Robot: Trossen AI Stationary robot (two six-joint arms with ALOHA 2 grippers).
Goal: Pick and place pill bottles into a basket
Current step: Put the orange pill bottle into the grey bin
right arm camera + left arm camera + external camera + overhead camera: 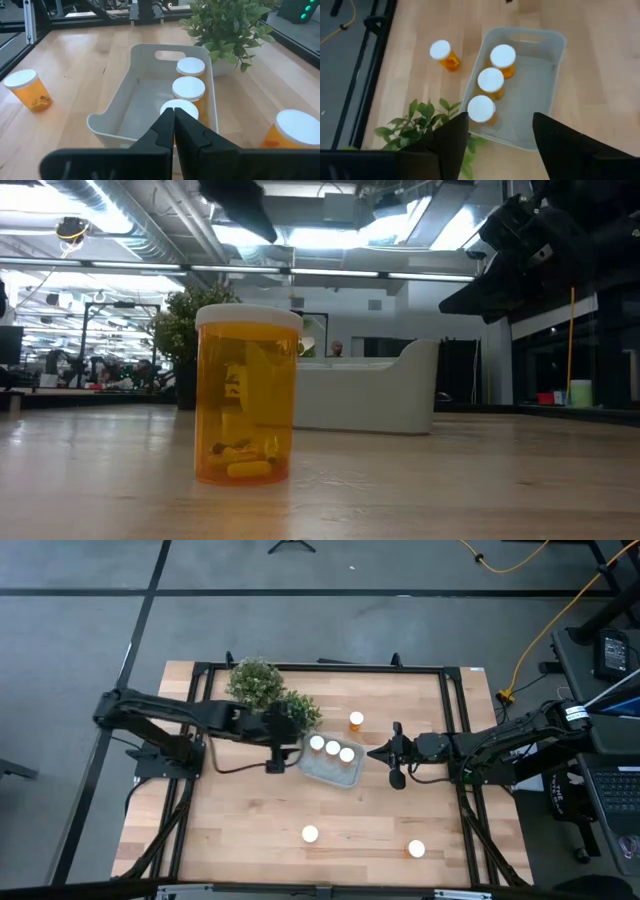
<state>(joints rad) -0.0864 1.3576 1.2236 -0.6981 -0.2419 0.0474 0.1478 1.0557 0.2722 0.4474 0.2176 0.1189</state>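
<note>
The pale basket lies at the table's middle with three white-capped orange pill bottles standing upright in a row along its far wall. My left gripper hovers open above the basket's left end, nothing between its fingers. My right gripper is shut and empty just right of the basket, pointing at it. More bottles stand on the table: one beyond the basket, two near the front edge. The low view shows one bottle close up.
Two green potted plants stand just left of and behind the basket, under my left arm; leaves reach close to its fingers. A black frame runs along the table's edges. Bare wood lies to the front left.
</note>
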